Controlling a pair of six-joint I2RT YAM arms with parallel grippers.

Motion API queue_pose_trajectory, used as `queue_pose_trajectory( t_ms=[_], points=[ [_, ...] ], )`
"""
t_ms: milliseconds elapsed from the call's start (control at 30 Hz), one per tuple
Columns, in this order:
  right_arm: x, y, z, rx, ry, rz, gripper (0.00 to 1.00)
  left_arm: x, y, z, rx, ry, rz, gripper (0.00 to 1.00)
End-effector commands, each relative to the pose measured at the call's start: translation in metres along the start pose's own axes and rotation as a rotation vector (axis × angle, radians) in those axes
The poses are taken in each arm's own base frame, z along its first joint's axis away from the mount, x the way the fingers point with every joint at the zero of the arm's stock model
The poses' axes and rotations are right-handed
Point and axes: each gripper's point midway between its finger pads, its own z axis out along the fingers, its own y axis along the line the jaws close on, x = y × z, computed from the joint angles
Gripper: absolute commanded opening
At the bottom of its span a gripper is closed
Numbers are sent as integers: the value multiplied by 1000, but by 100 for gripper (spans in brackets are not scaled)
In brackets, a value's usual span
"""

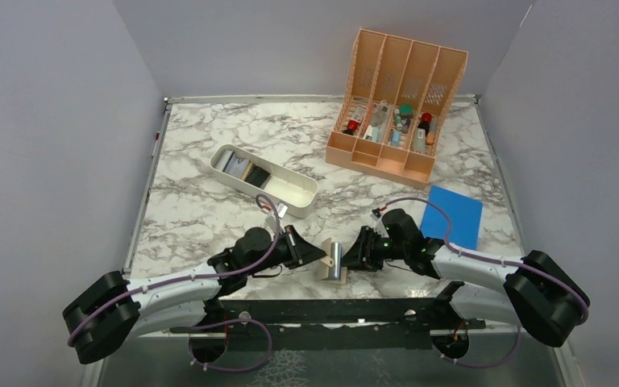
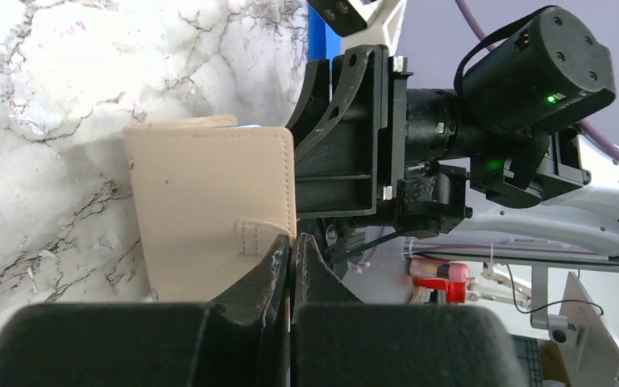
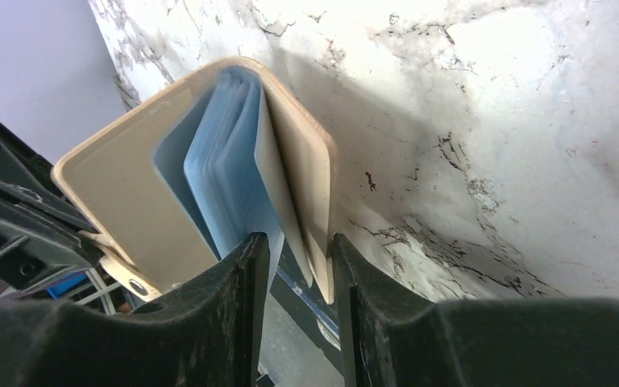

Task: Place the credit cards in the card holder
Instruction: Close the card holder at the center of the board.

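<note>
- The card holder point(image 1: 334, 263) stands on edge at the near middle of the marble surface point(image 1: 193, 211), between your two arms. It is partly open, with the blue-grey pockets fanned towards the right wrist camera.
- Your left jaws are all but closed and pinch the tan snap tab at the edge of one cover. No gap shows between them.
- Your right jaws are narrowed to a slim gap around the opposite cover. One pocket leaf seems caught in with it, though you cannot tell how firmly it bites.
- The credit cards point(image 1: 246, 169) lie in the white tray point(image 1: 294, 193), far and left of the holder and well apart from it. No card is in either jaws, and none shows in the pockets.
- You appear to be at the opening step, spreading the holder so that a pocket faces up. No card has gone in yet.
- Next, you probably need one arm to keep the holder open and steady while the other lets go and reaches to the tray. Release slowly, because a holder held by one cover may fold shut or tip over.
</note>
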Motion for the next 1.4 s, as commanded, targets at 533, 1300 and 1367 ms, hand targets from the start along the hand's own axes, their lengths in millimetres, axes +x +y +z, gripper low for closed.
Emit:
queue_pose_trajectory(
  t_ms=[533,1300,1367],
  points=[
    [-11,44,-10,-153,-42,-65,43,15,8,17,29,57,-95,22],
    [-11,50,-8,-209,-45,-68,45,21,22,20,-7,72,-43,25],
    [-12,46,-7,-195,-52,-59,37,19,17,19,5,62,-46,15]
  ],
)
